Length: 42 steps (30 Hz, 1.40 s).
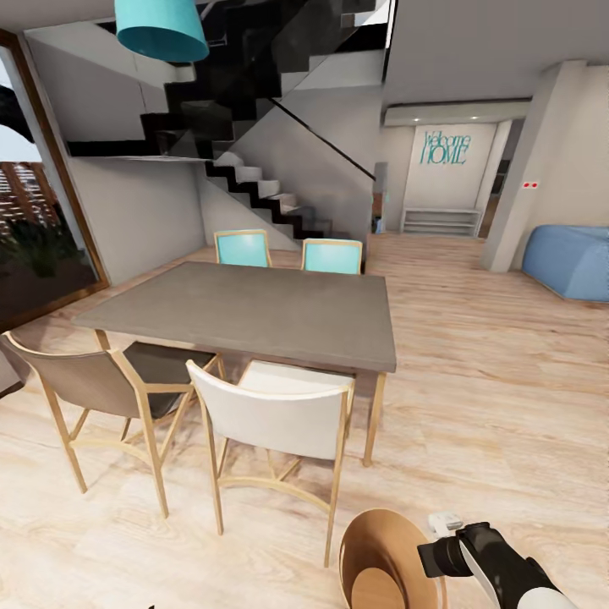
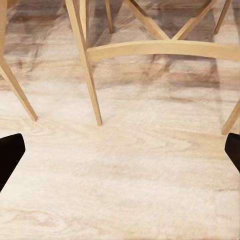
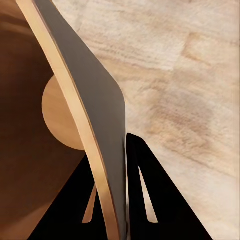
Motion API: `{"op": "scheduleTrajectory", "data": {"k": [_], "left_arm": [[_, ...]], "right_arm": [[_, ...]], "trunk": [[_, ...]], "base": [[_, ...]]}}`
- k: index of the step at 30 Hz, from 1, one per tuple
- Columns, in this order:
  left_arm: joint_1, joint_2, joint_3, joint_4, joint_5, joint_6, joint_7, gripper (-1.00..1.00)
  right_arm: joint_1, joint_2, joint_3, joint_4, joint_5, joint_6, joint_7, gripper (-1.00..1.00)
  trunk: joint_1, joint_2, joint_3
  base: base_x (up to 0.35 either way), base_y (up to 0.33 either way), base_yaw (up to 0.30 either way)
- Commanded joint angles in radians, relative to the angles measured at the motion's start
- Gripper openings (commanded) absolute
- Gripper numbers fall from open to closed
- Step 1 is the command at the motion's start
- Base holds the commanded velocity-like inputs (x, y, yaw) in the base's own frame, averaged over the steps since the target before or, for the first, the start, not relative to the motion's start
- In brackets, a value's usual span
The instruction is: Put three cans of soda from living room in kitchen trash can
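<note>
Nearest the head camera, at the bottom edge, the tash can (image 1: pixel 385 562) hangs from the right gripper (image 1: pixel 440 554), tilted so that its open mouth faces up toward the camera and its long axis leans away from vertical; the brown inside and pale round bottom show. In the right wrist view the bin's rim wall (image 3: pixel 95 125) runs between the two black fingers (image 3: pixel 150 200), which pinch it, one inside and one outside. One bin is in view.

The left gripper (image 2: pixel 120 155) hovers over the light wood floor (image 2: pixel 125 190), its two dark fingertips (image 2: pixel 9 155) spread wide at the view's opposite edges with nothing between them; wooden chair legs (image 2: pixel 90 75) stand ahead of it.

Beyond the bin stands one grey-topped dining table (image 1: pixel 254 309) with four chairs: a white chair (image 1: pixel 271 414) and a brown chair (image 1: pixel 101 381) on the near side, two teal chairs (image 1: pixel 244 249) on the far side. Behind rise a dark staircase (image 1: pixel 254 169), a teal pendant lamp (image 1: pixel 162 27), a "Welcome HOME" sign (image 1: pixel 445 148) and, at right, a blue sofa (image 1: pixel 571 260).
</note>
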Motion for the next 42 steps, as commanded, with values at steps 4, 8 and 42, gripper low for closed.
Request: {"op": "scheduleTrajectory", "data": {"k": [4,8,42], "left_arm": [[0.000,0.000,0.000,0.001,0.000,0.001,0.001,1.00],[0.000,0.000,-0.001,0.001,-0.004,0.001,0.004,1.00],[0.000,0.000,0.000,0.001,0.000,0.000,-0.001,1.00]], "right_arm": [[0.000,0.000,-0.001,0.000,-0.014,0.003,0.006,-1.00],[0.000,0.000,-0.002,0.000,-0.014,0.003,0.006,-1.00],[0.015,0.002,-0.002,-0.002,-0.020,-0.015,0.007,-1.00]], "trunk": [[0.000,0.000,0.000],[0.000,0.000,0.000],[0.000,0.000,0.000]], "base": [[0.000,-0.016,-0.010],[0.000,-0.174,-0.003],[0.000,-0.088,-0.021]]}}
